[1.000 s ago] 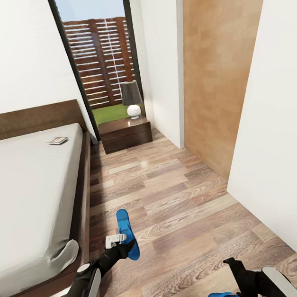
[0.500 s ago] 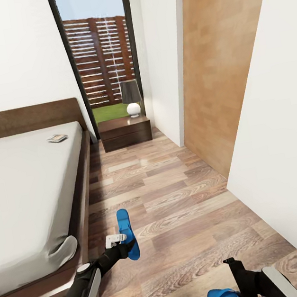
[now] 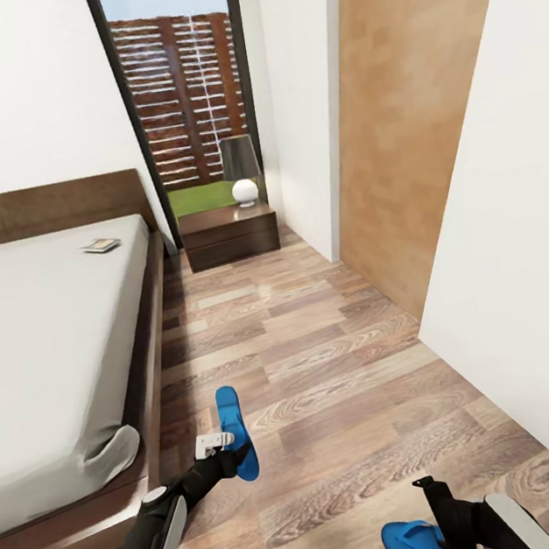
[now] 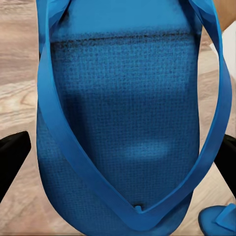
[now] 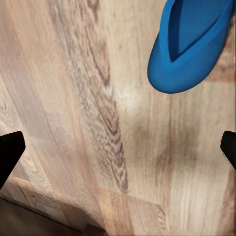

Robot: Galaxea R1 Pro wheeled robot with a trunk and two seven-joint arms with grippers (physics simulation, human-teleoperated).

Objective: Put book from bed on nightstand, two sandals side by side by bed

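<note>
beside the bed [image 3: 49,363], low over the wood-plank floor [image 3: 343,370], the left gripper [image 3: 215,444] hangs right at one blue sandal [image 3: 235,431], which seems to be carried by it. from the left wrist the sandal's strapped sole sits between the two dark fingers [image 4: 12,157], one at each edge, so they look pressed against its sides, though the contact itself is hidden. the other sandal [image 3: 416,542] lies flat on the floor, well apart from the first and just beside the right gripper [image 3: 428,489]; from the right wrist its fingertips [image 5: 10,150] stand spread wide with only floorboards between them and the sandal off to one side.

the book [image 3: 101,245] lies on the mattress near the headboard, and the nightstand [image 3: 229,235] with its lamp [image 3: 241,170] stands past the bed by the window.

i judge the sandal step is in hand, with the book part not yet begun. next, it seems, the first sandal wants setting down flat close along the bed frame, then the second brought in parallel beside it.
</note>
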